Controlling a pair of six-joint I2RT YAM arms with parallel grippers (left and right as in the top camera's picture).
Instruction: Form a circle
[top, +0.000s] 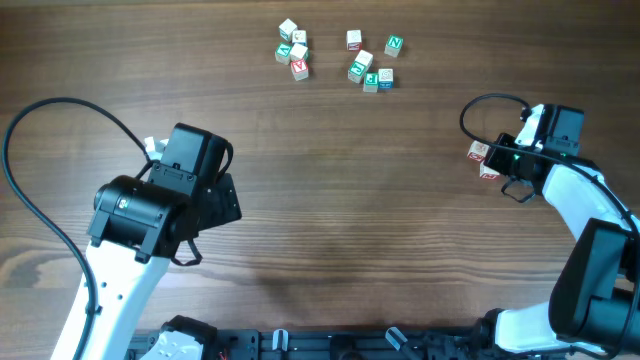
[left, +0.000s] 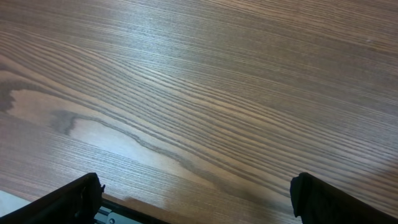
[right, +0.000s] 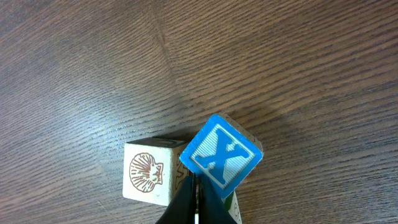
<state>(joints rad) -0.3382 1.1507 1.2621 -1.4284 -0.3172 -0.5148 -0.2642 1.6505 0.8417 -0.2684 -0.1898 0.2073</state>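
Two cubes, blue X cube (right: 221, 155) and shell cube (right: 148, 174), sit by the pinched-shut right claw (right: 196, 200), so nudge in small, slow strokes; left claw (left: 199, 196) gapes wide.

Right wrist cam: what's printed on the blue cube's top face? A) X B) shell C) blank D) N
A: the blue cube shows a blue X on its top face; the shell drawing is on the pale cube right beside it.
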